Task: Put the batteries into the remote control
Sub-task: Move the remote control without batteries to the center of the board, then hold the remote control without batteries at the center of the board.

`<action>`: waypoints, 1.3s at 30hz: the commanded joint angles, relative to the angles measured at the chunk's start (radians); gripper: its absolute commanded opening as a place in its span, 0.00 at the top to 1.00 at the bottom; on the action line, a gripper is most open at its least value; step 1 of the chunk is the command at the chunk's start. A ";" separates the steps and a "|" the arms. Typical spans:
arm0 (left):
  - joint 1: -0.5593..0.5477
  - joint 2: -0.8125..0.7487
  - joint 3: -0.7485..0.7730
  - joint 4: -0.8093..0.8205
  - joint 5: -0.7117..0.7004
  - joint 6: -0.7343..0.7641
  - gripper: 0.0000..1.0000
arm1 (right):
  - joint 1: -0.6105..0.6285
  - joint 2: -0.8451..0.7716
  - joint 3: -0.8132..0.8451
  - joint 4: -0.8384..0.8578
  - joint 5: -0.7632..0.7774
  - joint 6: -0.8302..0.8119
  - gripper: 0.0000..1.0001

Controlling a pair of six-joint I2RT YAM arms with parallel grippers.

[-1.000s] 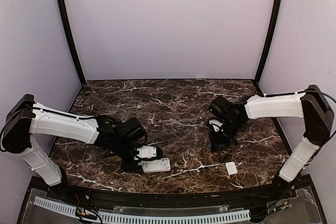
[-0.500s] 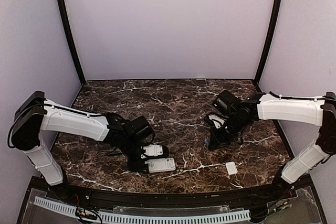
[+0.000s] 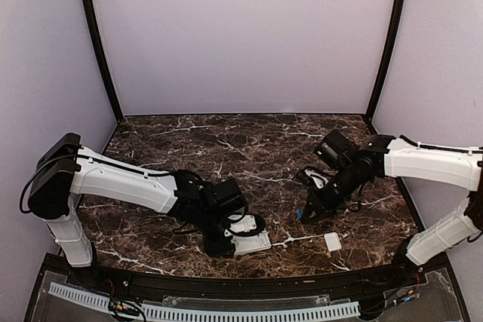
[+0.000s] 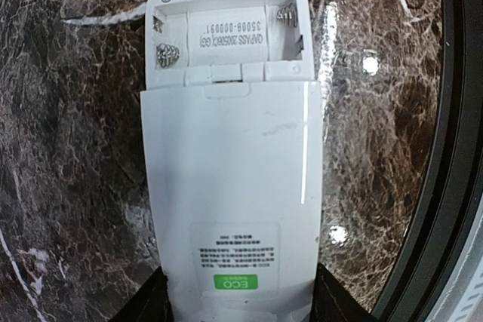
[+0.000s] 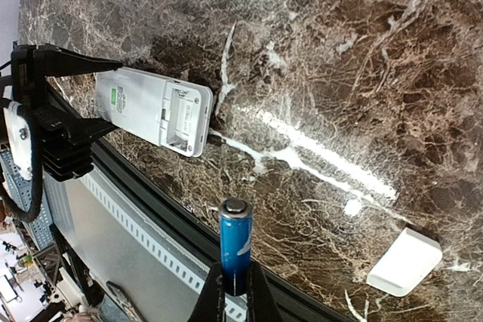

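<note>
The white remote control [image 4: 230,186] lies face down with its green label toward my left gripper [image 4: 238,303], which is shut on its label end. Its battery bay [image 4: 226,43] is open and holds no cell. In the top view the remote [image 3: 253,242] sits near the table's front edge, with my left gripper [image 3: 225,240] at its left end. My right gripper [image 5: 234,292] is shut on one blue battery [image 5: 235,243] and holds it above the table, to the right of the remote [image 5: 151,107]. In the top view this gripper [image 3: 306,213] hovers right of centre. I see no second battery.
The small white cover piece [image 3: 333,241] lies on the dark marble table near the front right, also in the right wrist view [image 5: 405,262]. The table's black front rim [image 4: 453,148] runs close beside the remote. Purple walls enclose the back and sides.
My left gripper has slid the remote to the right along the front edge. My right gripper has stayed near the same spot, shifting a little, still holding the battery.
</note>
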State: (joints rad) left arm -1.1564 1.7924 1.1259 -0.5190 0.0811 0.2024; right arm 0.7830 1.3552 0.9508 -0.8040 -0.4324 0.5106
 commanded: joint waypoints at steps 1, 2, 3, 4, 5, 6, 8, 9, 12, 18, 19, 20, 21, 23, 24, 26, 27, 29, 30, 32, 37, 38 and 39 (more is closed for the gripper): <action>-0.039 -0.006 0.020 0.031 -0.019 -0.116 0.89 | 0.011 0.044 0.026 -0.045 -0.042 -0.007 1.00; -0.057 -0.005 0.016 0.052 -0.018 -0.131 0.77 | 0.012 0.053 0.030 -0.050 -0.048 -0.010 1.00; -0.066 -0.004 0.009 0.062 -0.017 -0.136 0.72 | 0.012 0.060 0.032 -0.052 -0.053 -0.010 1.00; -0.081 -0.004 0.004 0.085 -0.015 -0.145 0.64 | 0.014 0.066 0.034 -0.056 -0.053 -0.009 1.00; -0.086 -0.005 -0.009 0.109 -0.010 -0.149 0.58 | 0.015 0.071 0.036 -0.057 -0.053 -0.008 1.00; -0.089 -0.005 -0.017 0.121 -0.001 -0.164 0.56 | 0.016 0.074 0.038 -0.060 -0.050 -0.008 1.00; -0.091 -0.010 -0.047 0.155 0.005 -0.185 0.53 | 0.021 0.077 0.038 -0.060 -0.042 -0.001 1.00; -0.091 -0.015 -0.065 0.173 0.005 -0.190 0.51 | 0.023 0.077 0.036 -0.058 -0.038 0.006 1.00; -0.091 -0.024 -0.091 0.199 -0.005 -0.198 0.47 | 0.039 0.071 0.031 -0.059 -0.026 0.023 1.00; -0.092 -0.023 -0.118 0.240 -0.024 -0.198 0.35 | 0.056 0.047 0.038 -0.077 0.013 0.062 1.00; -0.095 -0.022 -0.125 0.245 -0.025 -0.198 0.29 | 0.057 0.043 0.040 -0.077 0.016 0.070 1.00; -0.097 -0.027 -0.134 0.248 -0.025 -0.198 0.25 | 0.060 0.041 0.041 -0.076 0.017 0.077 1.00; -0.103 -0.031 -0.139 0.254 -0.028 -0.198 0.23 | 0.064 0.039 0.043 -0.075 0.015 0.086 1.00; -0.111 -0.054 -0.160 0.267 -0.033 -0.198 0.20 | 0.073 0.040 0.052 -0.079 0.013 0.097 1.00; -0.113 -0.073 -0.175 0.277 -0.033 -0.198 0.19 | 0.078 0.044 0.057 -0.083 0.009 0.099 1.00; -0.115 -0.111 -0.202 0.297 -0.039 -0.198 0.18 | 0.084 0.059 0.071 -0.095 0.000 0.100 1.00; -0.115 -0.125 -0.212 0.305 -0.047 -0.198 0.18 | 0.088 0.069 0.080 -0.099 -0.007 0.099 1.00; -0.115 -0.166 -0.246 0.335 -0.065 -0.190 0.19 | 0.098 0.091 0.097 -0.112 -0.025 0.096 1.00; -0.115 -0.189 -0.272 0.361 -0.068 -0.186 0.21 | 0.102 0.103 0.106 -0.119 -0.033 0.095 1.00; -0.115 -0.211 -0.302 0.396 -0.070 -0.175 0.23 | 0.113 0.126 0.123 -0.134 -0.051 0.095 1.00; -0.115 -0.210 -0.350 0.495 -0.033 -0.140 0.23 | 0.146 0.200 0.170 -0.155 -0.101 0.092 1.00; -0.115 -0.199 -0.361 0.525 -0.017 -0.134 0.22 | 0.147 0.216 0.179 -0.162 -0.101 0.089 1.00; -0.115 -0.191 -0.362 0.537 -0.010 -0.131 0.21 | 0.147 0.233 0.191 -0.172 -0.096 0.083 1.00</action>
State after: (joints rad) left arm -1.2675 1.5967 0.8009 -0.0856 0.0345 0.0399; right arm 0.9142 1.5398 1.0935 -0.9310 -0.4992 0.6010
